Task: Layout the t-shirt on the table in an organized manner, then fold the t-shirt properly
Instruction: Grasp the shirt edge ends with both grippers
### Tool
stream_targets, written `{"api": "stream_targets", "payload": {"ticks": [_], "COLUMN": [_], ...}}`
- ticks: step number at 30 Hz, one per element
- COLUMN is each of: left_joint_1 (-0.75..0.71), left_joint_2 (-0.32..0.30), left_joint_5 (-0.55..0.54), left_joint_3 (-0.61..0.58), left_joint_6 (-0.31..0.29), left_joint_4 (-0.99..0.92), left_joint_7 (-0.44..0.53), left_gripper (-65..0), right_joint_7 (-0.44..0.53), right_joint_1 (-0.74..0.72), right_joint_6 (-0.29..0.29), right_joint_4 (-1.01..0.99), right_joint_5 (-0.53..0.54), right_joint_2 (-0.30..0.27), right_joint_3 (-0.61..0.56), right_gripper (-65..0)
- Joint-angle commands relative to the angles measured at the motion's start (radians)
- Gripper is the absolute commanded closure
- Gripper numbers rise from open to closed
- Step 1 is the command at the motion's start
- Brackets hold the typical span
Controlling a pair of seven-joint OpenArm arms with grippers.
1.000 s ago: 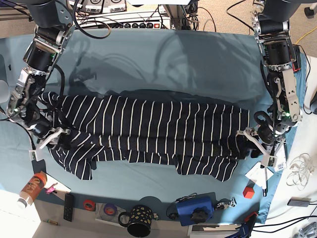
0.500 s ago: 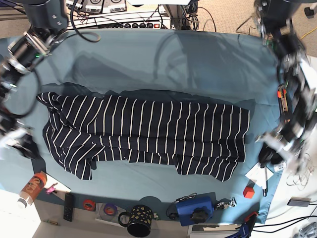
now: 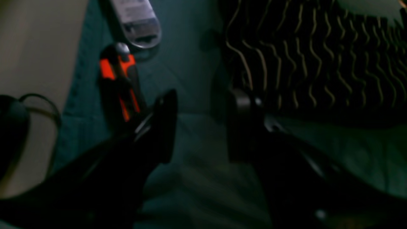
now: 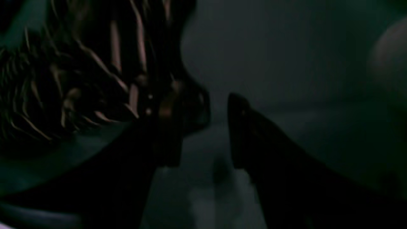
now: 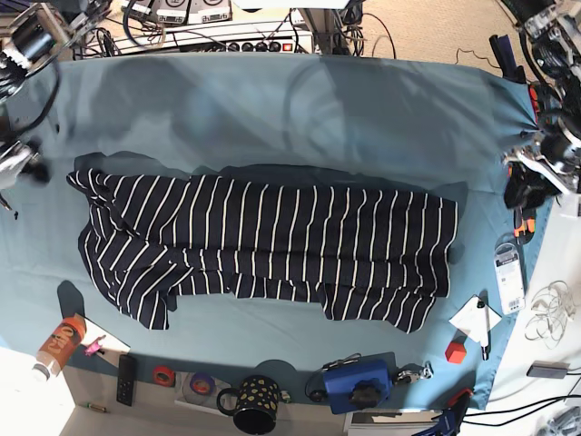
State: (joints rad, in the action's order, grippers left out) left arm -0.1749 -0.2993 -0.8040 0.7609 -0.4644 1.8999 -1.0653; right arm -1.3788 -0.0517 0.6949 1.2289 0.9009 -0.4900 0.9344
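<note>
The t-shirt point(image 5: 263, 247), dark navy with thin white stripes, lies flat as a long band across the middle of the teal table point(image 5: 300, 109). A sleeve pokes out at its lower left. My left gripper point(image 5: 531, 182) hovers off the shirt's right end near the table edge. In the left wrist view this gripper point(image 3: 203, 127) is open and empty, with the t-shirt point(image 3: 318, 54) at upper right. At the far left edge my right gripper point(image 5: 23, 165) is clear of the shirt. Its wrist view shows the right gripper point(image 4: 216, 127) open, with striped t-shirt point(image 4: 95, 70) at upper left.
An orange-black tool point(image 3: 119, 79) and a clear package point(image 3: 136, 22) lie by the right edge. Along the front edge stand a spotted mug point(image 5: 257, 404), a blue device point(image 5: 359, 386), a red cube point(image 5: 456, 351), a bottle point(image 5: 56, 343) and a white paper point(image 5: 474, 320).
Both grippers have let go of the shirt's ends and swung up and outward to the table's sides. The shirt stays flat where it lay.
</note>
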Motion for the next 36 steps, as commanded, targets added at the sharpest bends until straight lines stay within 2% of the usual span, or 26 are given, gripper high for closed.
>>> {"api": "stream_targets", "payload": {"ticks": [1,7,9,13,20,21,22,25,26,32,36], "left_joint_1": [0.005,0.009,0.009,0.009,0.006,0.005,0.006,0.006,0.006,0.039,0.1], "left_joint_2": [-0.016,-0.016,-0.016,-0.016,-0.013,-0.013,-0.013,-0.014,-0.014,-0.014,-0.014], "left_joint_5": [-0.02,-0.021,-0.02,-0.02,-0.019,-0.019,-0.019,-0.001,0.011,0.078,0.078], "left_joint_3": [0.006,0.006,0.006,0.006,-0.007,-0.016,-0.028,-0.077,-0.098,-0.215,-0.28], "left_joint_6": [-0.004,-0.004,-0.004,-0.005,-0.005,-0.006,-0.008,-0.008,-0.007,-0.013,-0.093], "left_joint_4": [0.017,0.017,0.017,0.017,0.011,0.006,-0.005,-0.043,-0.058,-0.178,-0.253], "left_joint_7": [0.024,0.026,0.026,0.026,0.026,0.026,0.027,0.063,0.08,0.208,0.192], "left_gripper": [-26.2,-26.2,-26.2,-26.2,-26.2,-26.2,-26.2,-26.3,-26.2,-26.3,-27.2], "right_joint_7": [0.035,0.045,0.058,0.153,0.159,0.156,0.156,0.154,0.153,0.153,0.152], "right_joint_1": [-0.015,-0.015,-0.015,-0.018,-0.088,-0.094,-0.097,-0.098,-0.098,-0.098,-0.098], "right_joint_6": [0.003,0.003,0.003,0.003,0.003,0.003,0.003,0.003,0.003,0.003,0.003], "right_joint_4": [-0.018,-0.126,-0.126,-0.126,-0.126,-0.126,-0.126,-0.126,-0.126,-0.124,-0.124], "right_joint_5": [0.026,0.135,0.135,0.129,0.04,0.04,0.04,0.039,0.034,-0.008,-0.009], "right_joint_2": [-0.031,-0.03,-0.031,-0.03,0.017,0.025,0.029,0.032,0.031,0.03,0.03], "right_joint_3": [0.002,-0.064,-0.111,-0.201,-0.266,-0.266,-0.266,-0.266,-0.266,-0.265,-0.265], "right_gripper": [-23.4,-23.4,-23.4,-23.4,-23.1,-21.9,-18.1,-2.7,0.0,0.0,0.0]}}
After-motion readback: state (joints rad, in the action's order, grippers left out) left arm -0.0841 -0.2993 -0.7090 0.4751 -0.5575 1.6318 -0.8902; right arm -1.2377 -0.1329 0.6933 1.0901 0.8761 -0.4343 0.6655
